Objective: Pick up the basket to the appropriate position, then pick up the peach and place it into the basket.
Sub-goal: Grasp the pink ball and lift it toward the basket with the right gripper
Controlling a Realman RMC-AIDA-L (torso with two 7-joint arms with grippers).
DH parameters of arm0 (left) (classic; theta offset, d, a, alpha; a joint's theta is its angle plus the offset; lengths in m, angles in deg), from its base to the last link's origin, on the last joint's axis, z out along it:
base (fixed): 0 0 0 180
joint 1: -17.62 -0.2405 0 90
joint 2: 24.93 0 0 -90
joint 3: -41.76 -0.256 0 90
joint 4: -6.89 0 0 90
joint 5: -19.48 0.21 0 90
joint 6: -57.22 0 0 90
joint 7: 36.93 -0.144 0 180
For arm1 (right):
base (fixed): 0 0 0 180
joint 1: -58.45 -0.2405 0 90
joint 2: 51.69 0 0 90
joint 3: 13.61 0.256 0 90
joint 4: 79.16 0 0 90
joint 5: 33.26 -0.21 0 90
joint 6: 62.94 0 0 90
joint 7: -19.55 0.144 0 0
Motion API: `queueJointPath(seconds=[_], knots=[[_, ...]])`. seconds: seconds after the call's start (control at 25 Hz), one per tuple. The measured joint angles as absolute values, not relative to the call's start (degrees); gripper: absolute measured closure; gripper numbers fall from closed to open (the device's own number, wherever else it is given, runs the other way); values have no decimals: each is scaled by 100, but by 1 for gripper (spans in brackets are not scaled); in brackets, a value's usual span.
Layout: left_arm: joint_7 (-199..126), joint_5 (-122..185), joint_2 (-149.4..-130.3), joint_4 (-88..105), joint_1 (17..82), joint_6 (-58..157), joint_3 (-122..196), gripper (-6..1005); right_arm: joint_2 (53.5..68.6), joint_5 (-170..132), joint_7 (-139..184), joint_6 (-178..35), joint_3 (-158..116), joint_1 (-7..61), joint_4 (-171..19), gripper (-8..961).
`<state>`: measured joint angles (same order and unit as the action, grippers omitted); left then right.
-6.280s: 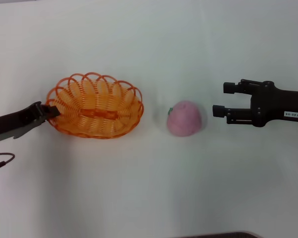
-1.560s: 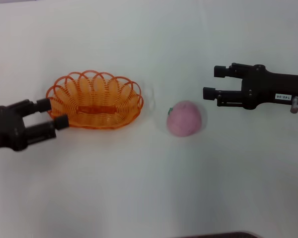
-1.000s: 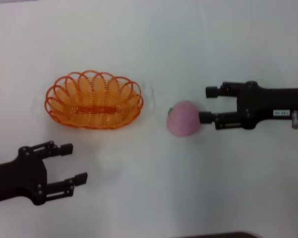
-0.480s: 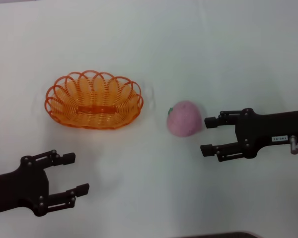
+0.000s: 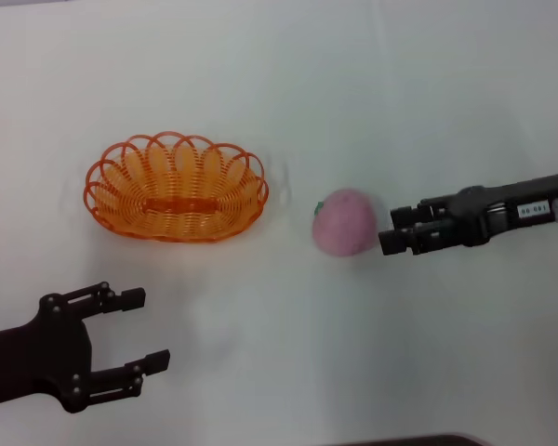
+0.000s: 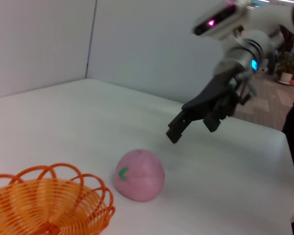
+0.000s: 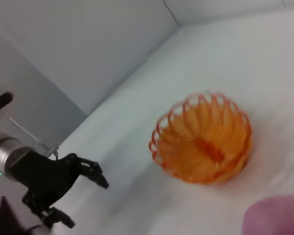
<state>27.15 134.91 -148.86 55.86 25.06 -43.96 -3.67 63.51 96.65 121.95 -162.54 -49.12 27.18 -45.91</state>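
Observation:
The orange basket [image 5: 177,200] stands on the white table, left of centre, empty. The pink peach [image 5: 344,221] lies on the table to its right, well apart from it. My right gripper [image 5: 391,232] is open and empty, turned on edge, with its fingertips just right of the peach and close to it. The left wrist view shows it [image 6: 191,133] hovering above the table behind the peach [image 6: 139,175]. My left gripper [image 5: 149,330] is open and empty near the table's front left, well clear of the basket. The right wrist view shows the basket [image 7: 203,142] and the peach's edge [image 7: 274,215].
The white table [image 5: 279,84] has nothing else on it. A grey wall stands behind it in the wrist views. A dark edge [image 5: 400,440] shows at the front.
My right gripper has rolled onto its edge and moved up level with the peach, close to its right side. My left gripper has drawn away from the basket to the front left.

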Motion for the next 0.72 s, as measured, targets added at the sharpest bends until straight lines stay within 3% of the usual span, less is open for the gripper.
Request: queueJointPath(seconds=[0.4, 0.72], knots=[[2546, 13518, -14886, 5567, 2519, -4539, -359, 244, 6471, 10560, 15511, -16406, -5664, 1956, -3404, 101], [2535, 13673, -14882, 5566, 2519, -4439, -383, 248, 6691, 11752, 16728, -16353, -5935, 1232, -2806, 100]])
